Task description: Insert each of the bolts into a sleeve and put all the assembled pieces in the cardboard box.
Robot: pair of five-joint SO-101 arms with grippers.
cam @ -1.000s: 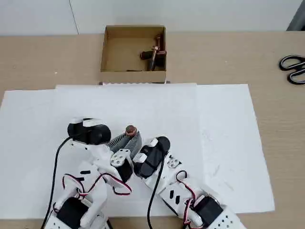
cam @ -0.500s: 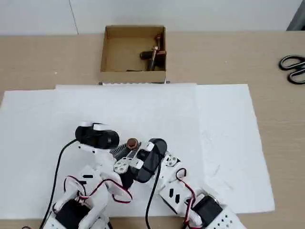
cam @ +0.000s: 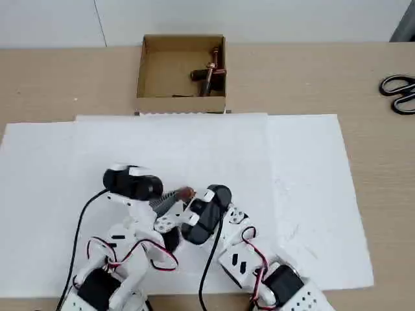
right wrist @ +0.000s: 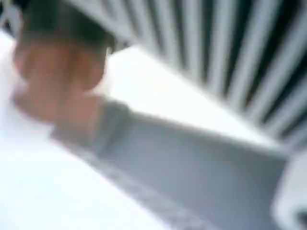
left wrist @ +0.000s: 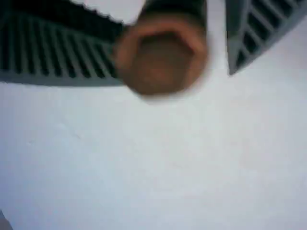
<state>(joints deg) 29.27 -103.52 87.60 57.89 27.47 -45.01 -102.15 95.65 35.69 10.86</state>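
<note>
- Where the two arms meet, at the lower middle of the high view, the bolt [cam: 185, 192] shows its copper head at the tip of the left jaws, over the white paper sheet [cam: 305, 194].
- The left jaws are released, as far as the left wrist view tells. One ribbed finger [left wrist: 57, 52] lies against the bolt head. A thin strip of white paper shows between the head and the other finger [left wrist: 259, 33].
- At the upper edge of that view, a dark round part [left wrist: 175, 7] sits just behind the bolt head. It is too blurred to tell what it is.
- I cannot tell whether the right jaws are clenched or released.
- In the high view, the right arm [cam: 207, 210] is just to the right of the bolt, close beside the left arm [cam: 130, 183].
- In the upper left of the right wrist view, the bolt appears very near and blurred.
- At the top middle of the high view, the cardboard box [cam: 168, 71] stands on the bare bench [cam: 311, 71]. It is just above the paper's upper edge and well apart from the arms.
- In the right half of the box, assembled pieces [cam: 209, 72], copper and dark, lie near its right wall.
- Scissors [cam: 397, 94] lie on the bench at the right edge, off the paper.
</note>
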